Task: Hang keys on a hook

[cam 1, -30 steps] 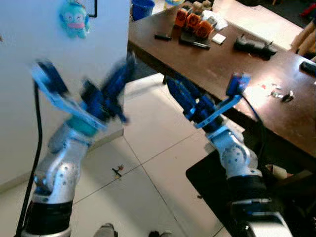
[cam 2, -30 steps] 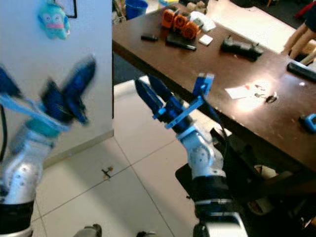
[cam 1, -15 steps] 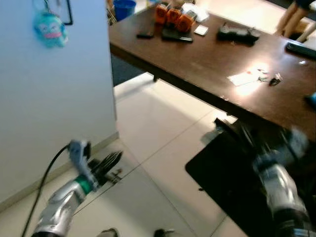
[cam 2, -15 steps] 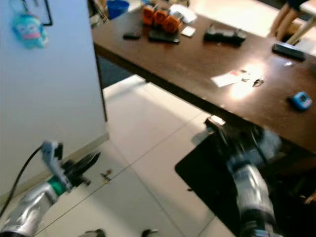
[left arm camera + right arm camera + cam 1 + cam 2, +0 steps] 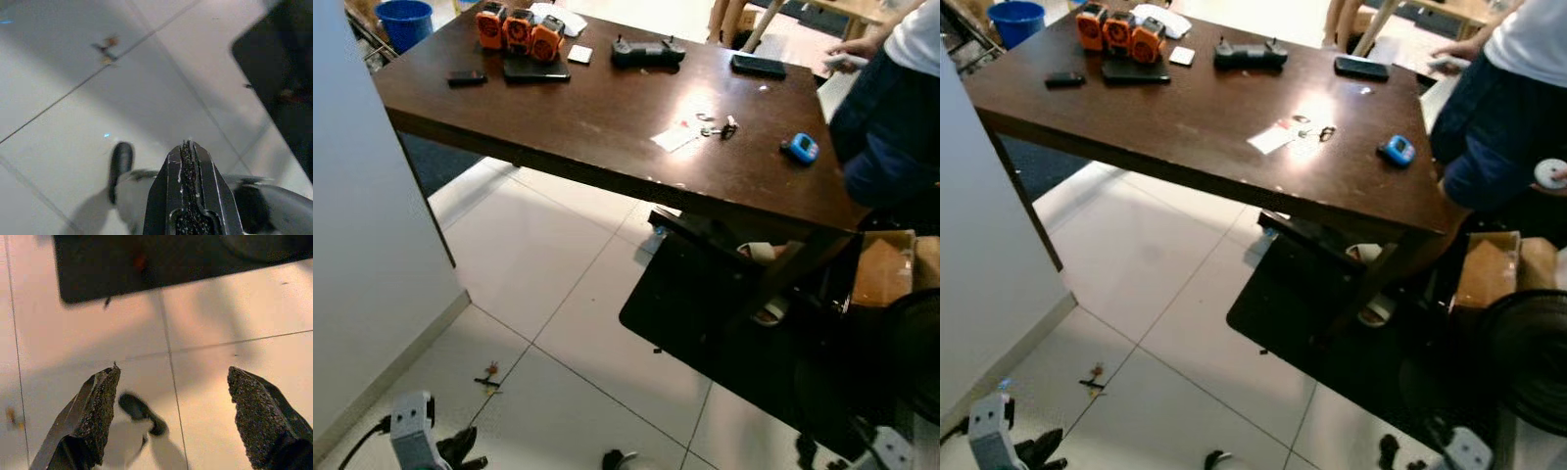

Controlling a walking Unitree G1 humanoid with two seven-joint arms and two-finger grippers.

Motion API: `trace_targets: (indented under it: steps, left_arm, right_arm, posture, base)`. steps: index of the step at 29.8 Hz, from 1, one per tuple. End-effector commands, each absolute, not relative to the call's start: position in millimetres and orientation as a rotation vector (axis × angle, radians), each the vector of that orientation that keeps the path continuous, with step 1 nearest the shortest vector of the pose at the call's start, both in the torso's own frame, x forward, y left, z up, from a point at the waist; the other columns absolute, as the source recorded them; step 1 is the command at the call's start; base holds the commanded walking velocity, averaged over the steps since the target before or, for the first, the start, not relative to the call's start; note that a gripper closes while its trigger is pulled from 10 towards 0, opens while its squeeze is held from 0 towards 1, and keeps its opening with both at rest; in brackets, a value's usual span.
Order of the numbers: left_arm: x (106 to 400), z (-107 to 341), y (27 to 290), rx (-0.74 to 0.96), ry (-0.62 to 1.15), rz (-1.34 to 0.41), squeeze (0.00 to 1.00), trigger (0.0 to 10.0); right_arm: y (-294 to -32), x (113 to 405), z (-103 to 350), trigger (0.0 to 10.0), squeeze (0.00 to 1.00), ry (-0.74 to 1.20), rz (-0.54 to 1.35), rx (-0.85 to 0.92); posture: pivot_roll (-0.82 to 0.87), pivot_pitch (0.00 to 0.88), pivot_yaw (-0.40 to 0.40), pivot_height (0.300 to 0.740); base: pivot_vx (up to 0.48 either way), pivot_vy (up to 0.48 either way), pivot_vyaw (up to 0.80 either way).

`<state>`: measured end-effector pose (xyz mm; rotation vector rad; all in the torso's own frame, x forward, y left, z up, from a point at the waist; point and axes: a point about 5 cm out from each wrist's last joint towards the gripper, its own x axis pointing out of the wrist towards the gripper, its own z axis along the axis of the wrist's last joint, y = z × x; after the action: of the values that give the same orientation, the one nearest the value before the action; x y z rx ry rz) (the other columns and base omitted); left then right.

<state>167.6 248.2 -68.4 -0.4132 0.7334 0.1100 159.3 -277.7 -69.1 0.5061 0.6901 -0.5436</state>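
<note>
Showing at far left, cut off by the frame edge: pale wall panel [image 5: 362, 245], running down to the white tile floor [image 5: 548, 284].

Hanging low at the bottom left corner, mostly cropped: left gripper [image 5: 188, 159], fingers [image 5: 168, 191] pressed together with nothing between them, pointing at bare tile beside a scrap of debris [image 5: 489, 375] on a grout line. Blurring beneath it in the left wrist view: a dark foot-like shape, too soft to identify.

Standing across the upper middle: dark wooden table [image 5: 558, 122], near edge running diagonally, open tile lying wide in front of it. Lying on the far left of the tabletop: three orange items [image 5: 517, 27] in a row, a small black device [image 5: 467, 76], a black controller [image 5: 646, 53].

Resting near the table's right-hand near edge, on a glare patch just beside a paper slip [image 5: 674, 137]: keys [image 5: 717, 126], small and hard to resolve, well apart from both grippers. Sitting just past them: blue tape measure [image 5: 800, 149].

Spreading under the table: black mat [image 5: 705, 323], partly hiding a sandal [image 5: 759, 253].

Standing at far right, cropped: a person [image 5: 891, 108], cardboard box [image 5: 881, 269] below.

Hanging at the bottom right: right gripper [image 5: 178, 418], fingers spread wide and empty over tile at the mat's edge.
</note>
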Motion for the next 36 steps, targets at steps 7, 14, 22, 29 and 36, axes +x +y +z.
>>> trace_targets:
  steps: [7, 14, 22, 29, 36]
  left_arm:
    - [152.8, -76.0, 254.5, -0.404, 0.767, 0.219, 0.0, 10.0]
    - [157.9, -74.6, 250.1, -0.425, 0.739, 0.204, 0.0, 10.0]
    - [168.2, -74.5, 235.6, -0.428, 0.738, 0.153, 0.0, 10.0]
    - [194.2, -64.1, 223.8, -0.42, 0.676, 0.089, 0.0, 10.0]
    - [216.2, -50.7, 223.1, -0.425, 0.602, 0.046, 0.0, 10.0]
  right_arm:
    - [-267.2, 125.6, -87.3, 10.0, 0.0, 0.856, -0.553, 0.447]
    - [-302.9, 145.6, -65.5, 10.0, 0.0, 0.69, -0.685, 0.483]
    - [-320.3, 217.2, -14.2, 10.0, 0.0, 0.458, -0.518, 0.308]
    - [-274.7, 287.8, 29.1, 10.0, 0.0, 0.258, -0.202, 0.218]
    - [-238.3, 312.0, 45.3, 10.0, 0.0, 0.17, -0.045, 0.215]
  posture:
    - [0.11, 0.078, -0.02, 0.74]
    - [0.1, 0.061, -0.014, 0.74]
    - [0.05, 0.072, -0.016, 0.74]
    - [0.05, 0.061, -0.009, 0.74]
    - [0.03, 0.062, 0.007, 0.74]
  base:
    - [0.0, 0.0, 0.0]
    - [0.0, 0.0, 0.0]
    - [0.0, -0.254, 0.0]
    - [0.0, -0.19, 0.0]
    - [0.0, 0.0, 0.0]
